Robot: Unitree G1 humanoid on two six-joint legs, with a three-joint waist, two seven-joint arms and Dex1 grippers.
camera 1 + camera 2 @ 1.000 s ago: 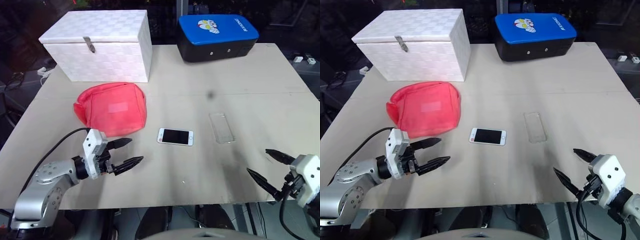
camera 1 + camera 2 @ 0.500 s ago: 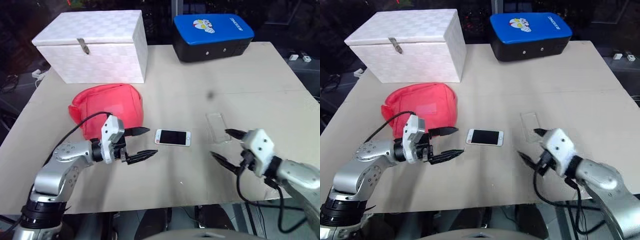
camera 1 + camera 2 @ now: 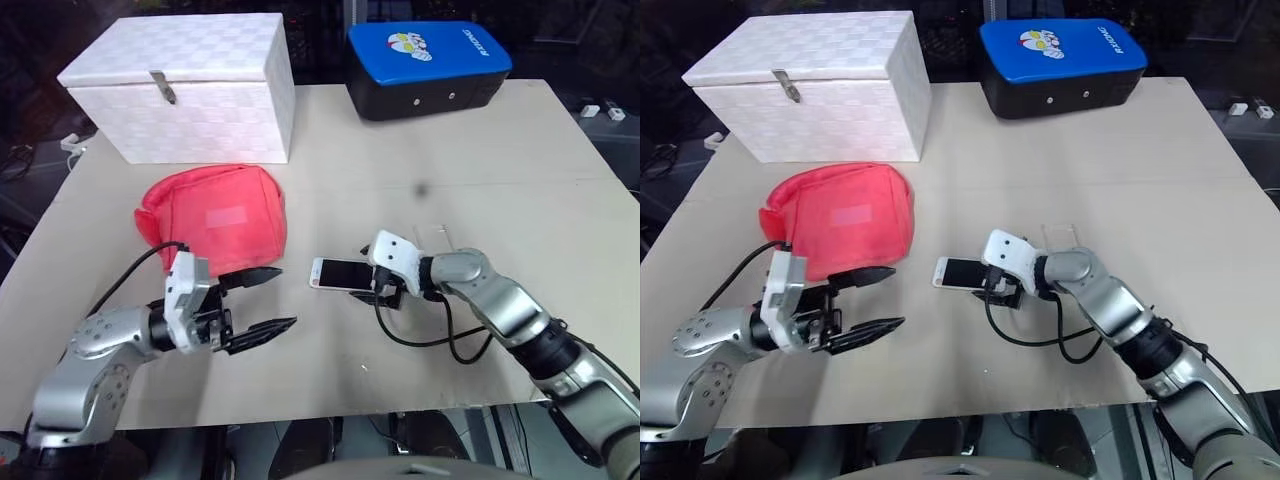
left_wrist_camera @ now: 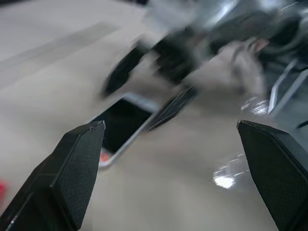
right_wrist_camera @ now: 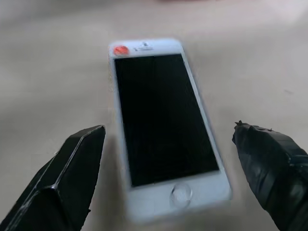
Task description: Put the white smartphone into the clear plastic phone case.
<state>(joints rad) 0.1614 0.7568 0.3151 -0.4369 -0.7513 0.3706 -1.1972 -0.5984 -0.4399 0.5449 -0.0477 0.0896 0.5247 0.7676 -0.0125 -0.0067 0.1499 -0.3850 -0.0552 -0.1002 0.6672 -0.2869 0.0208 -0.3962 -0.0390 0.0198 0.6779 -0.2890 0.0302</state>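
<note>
The white smartphone [image 3: 336,272] lies flat on the table, screen up, just right of the red pouch. My right gripper [image 3: 373,279] is open at the phone's right end, and its fingers [image 5: 72,168] stand on either side of the home-button end without closing on it. The clear plastic phone case [image 3: 438,236] lies behind my right wrist, partly hidden by the arm. My left gripper [image 3: 287,296] is open and empty to the left of the phone, pointing toward it. In the left wrist view the smartphone [image 4: 122,126] appears with the right gripper blurred behind it.
A red pouch [image 3: 215,213] lies left of the phone. A white lidded box [image 3: 185,85] stands at the back left and a blue and black case [image 3: 430,60] at the back centre. The table's front edge [image 3: 330,408] runs just below both arms.
My right arm has swept in from the table's front right edge to the phone's right end, fingers staying open. The left gripper has drifted only a little and stays open.
</note>
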